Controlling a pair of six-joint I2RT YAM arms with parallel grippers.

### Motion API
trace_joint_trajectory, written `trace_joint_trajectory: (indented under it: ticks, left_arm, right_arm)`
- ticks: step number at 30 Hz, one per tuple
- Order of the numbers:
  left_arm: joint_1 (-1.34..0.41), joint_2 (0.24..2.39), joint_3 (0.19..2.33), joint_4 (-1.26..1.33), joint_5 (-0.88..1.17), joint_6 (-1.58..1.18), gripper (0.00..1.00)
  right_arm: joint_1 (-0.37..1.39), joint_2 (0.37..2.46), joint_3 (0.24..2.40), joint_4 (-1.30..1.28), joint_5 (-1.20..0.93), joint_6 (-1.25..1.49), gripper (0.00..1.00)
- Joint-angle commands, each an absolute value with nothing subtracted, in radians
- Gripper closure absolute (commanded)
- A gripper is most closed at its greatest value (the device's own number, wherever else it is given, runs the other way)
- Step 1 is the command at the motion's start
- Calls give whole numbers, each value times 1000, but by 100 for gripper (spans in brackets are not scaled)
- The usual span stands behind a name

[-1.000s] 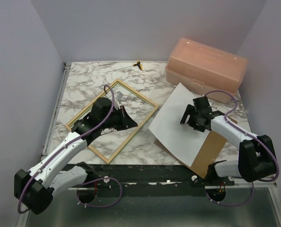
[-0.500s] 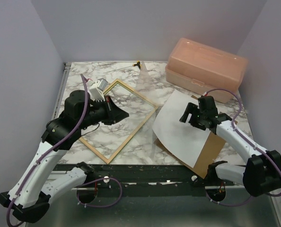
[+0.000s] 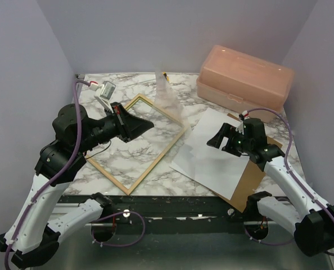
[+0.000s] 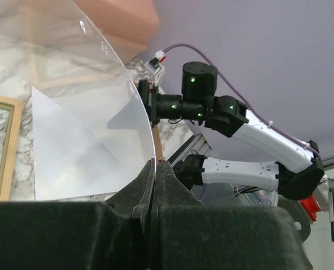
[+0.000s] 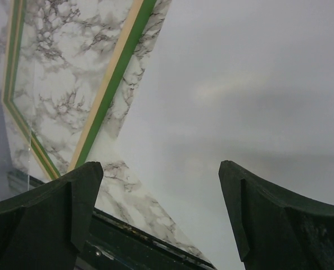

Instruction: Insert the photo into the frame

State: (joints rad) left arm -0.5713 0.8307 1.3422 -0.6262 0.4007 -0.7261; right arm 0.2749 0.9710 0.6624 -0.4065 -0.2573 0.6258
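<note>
one clear pane (image 4: 82, 84) in left fingers (image 4: 154, 191), right fingers (image 3: 219, 140) wide — over photo (image 3: 212, 166)

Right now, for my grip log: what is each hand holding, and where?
Left hand pinches the clear sheet by its edge; right hand, open over the photo, holds nothing.

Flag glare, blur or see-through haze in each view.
Top external: sharp and evenly lit, but the clear sheet is nearly invisible. Left wrist: that sheet hazes what lies behind it, and the left gripper is underexposed black. Right wrist: the photo reads as featureless grey-white.
</note>
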Motion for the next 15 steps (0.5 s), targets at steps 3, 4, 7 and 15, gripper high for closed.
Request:
trace_joint_trajectory:
  ticks: [3, 4, 7, 15]
  left_arm:
    - [-568, 865, 1416, -447, 520, -734, 100]
    - [-569, 861, 1405, -441, 514, -737, 100]
    - [-568, 831, 1317, -435, 460, -759, 100]
    - [-559, 676, 842, -353, 282, -950, 100]
  right_arm:
    - [265, 971, 659, -384, -367, 672, 5]
    - [264, 974, 658, -384, -371, 677, 5]
    - [257, 981, 655, -393, -355, 701, 5]
    - [242, 970, 573, -402, -357, 724, 5]
